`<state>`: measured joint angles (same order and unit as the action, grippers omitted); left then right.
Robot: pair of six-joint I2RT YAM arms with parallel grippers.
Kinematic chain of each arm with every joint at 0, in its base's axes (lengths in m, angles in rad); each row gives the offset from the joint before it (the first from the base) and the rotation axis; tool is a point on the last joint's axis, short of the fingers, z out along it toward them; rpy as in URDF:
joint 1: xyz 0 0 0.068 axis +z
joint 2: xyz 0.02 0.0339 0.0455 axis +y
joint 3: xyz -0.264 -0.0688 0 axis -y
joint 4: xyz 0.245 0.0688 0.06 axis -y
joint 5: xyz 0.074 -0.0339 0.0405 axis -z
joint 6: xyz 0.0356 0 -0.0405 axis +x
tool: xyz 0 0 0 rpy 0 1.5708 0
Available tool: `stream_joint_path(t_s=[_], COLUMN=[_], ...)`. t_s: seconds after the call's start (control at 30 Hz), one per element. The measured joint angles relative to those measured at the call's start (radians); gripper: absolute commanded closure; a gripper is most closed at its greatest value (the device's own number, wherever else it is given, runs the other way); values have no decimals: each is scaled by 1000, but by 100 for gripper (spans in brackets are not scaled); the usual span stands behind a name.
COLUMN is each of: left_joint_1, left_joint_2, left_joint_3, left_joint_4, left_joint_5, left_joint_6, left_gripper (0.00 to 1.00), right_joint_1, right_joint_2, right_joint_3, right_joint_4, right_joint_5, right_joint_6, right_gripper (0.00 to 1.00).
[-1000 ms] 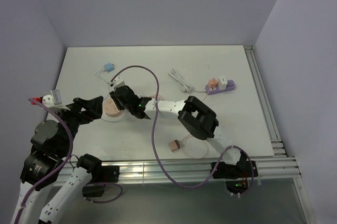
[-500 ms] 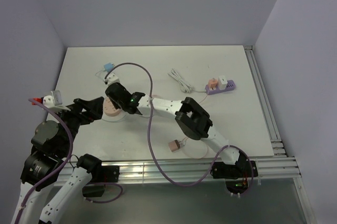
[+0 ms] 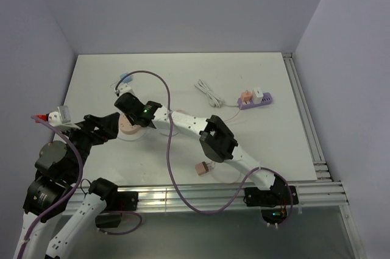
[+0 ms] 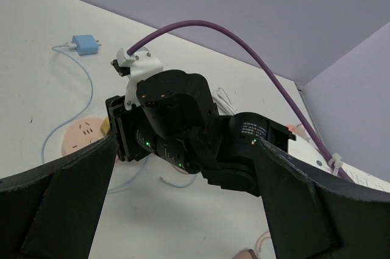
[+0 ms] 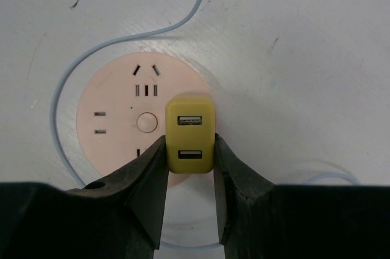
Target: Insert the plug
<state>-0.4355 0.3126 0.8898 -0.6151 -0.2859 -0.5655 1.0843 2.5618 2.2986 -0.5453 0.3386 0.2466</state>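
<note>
**Plug over socket, not seated yet**

R claw (image 5: pixel 190 143) is closed partway, pinching the small yellow two-port USB charger plug (image 5: pixel 190 134) by its sides, ports facing up at my wrist cam. Plug hangs over one edge of the round pink plastic socket disc (image 5: pixel 119 119). Disc lies on the white table (image 5: pixel 304 39), left side, w/ a pale blue cable (image 5: pixel 116 46) curving round it. Prongs are hidden under the plug body, so can't tell if they touch the face. L claw (image 4: pixel 183 149) gapes wide, holding nothing, just left of the disc. Step in hand, I judge: alignment before the push. Next move needs prongs matched to a slot pair, then a straight press down, prob. w/ L claw steadying the disc.
</note>
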Motion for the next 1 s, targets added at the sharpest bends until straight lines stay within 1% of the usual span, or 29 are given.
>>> stream_joint_path(t_s=[0.17, 0.27, 0.47, 0.77, 0.87, 1.0], left_joint_1=[0, 0, 0, 0, 0, 0], left_joint_2=[-3, -3, -3, -3, -3, -3], left_joint_3=[0, 0, 0, 0, 0, 0], left_joint_4=[0, 0, -2, -4, -4, -13], left_joint_5=[0, 1, 1, 1, 2, 4], left_joint_6=[0, 0, -5, -11, -22, -27], left_gripper=[1, 1, 0, 1, 0, 0], right_joint_1=[-5, -14, -27, -37, -38, -40], right_joint_2=[38, 70, 86, 121, 101, 5], right_joint_3=[116, 172, 161, 188, 152, -11], right_joint_4=[-90, -114, -84, -11, 17, 112], right_joint_5=[-16, -29, -53, -62, -58, -48], right_joint_6=[-2, -2, -1, -2, -2, 11], right_gripper=[100, 100, 100, 100, 100, 100])
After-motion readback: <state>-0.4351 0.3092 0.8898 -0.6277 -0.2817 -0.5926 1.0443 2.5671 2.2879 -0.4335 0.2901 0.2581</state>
